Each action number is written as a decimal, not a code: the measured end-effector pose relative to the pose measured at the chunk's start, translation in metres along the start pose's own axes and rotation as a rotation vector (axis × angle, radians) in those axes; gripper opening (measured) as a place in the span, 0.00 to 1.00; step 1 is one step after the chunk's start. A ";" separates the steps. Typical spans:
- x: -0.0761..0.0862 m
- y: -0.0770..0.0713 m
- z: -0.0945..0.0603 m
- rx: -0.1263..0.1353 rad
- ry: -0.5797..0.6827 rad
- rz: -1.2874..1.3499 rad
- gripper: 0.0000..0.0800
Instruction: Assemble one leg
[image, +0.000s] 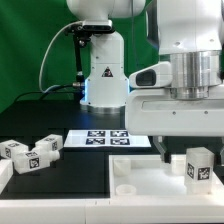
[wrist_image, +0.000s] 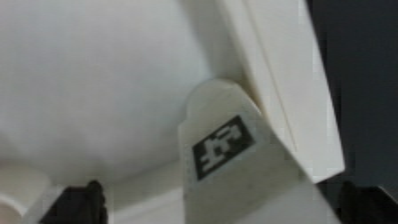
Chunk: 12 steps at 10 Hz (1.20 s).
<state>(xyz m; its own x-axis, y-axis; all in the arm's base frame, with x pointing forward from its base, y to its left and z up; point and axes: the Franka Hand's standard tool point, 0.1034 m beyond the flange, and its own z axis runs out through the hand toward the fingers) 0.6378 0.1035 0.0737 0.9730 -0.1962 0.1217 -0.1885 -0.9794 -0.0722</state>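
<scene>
One arm (image: 175, 60), one white robot base (image: 103, 70) behind it, one tabletop (image: 150, 175), one marker board (image: 108, 138), four legs in sight. Black table surface (image: 70, 170) underneath, green backdrop (image: 30, 50) behind, a black cable (image: 55, 60) arcing down toward the base. Tabletop lying flat at the exterior view's lower right, white, with raised edges. Marker board flat on the black surface just beyond the tabletop, toward the base, showing its two rows of tags. Leg (image: 199, 165) standing upright on the tabletop at the exterior view's right, directly beneath the arm's wrist housing, one tag facing the camera. Three more legs (image: 30, 153) lying on their sides at the exterior view's left, touching or nearly touching each other, well apart from the tabletop. In the wrist view, the same upright leg (wrist_image: 228, 140) close up against the white tabletop (wrist_image: 107, 80), its tag plain to see. Gripper (wrist_image: 217, 200) barely shown: only dark fingertips (wrist_image: 80, 203) at the frame's edge, one on each side of the leg, set wide enough to span it; open, so merely straddling the leg, not gripping. In the exterior view, fingers showing below the wrist housing.
</scene>
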 end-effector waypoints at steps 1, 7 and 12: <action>0.000 -0.007 0.000 -0.018 0.011 -0.201 0.81; 0.001 -0.009 0.000 -0.013 0.023 -0.007 0.42; 0.000 -0.003 -0.002 0.005 0.048 0.646 0.36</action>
<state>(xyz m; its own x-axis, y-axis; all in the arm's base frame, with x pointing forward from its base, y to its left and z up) 0.6383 0.1060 0.0757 0.6566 -0.7481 0.0960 -0.7334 -0.6630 -0.1502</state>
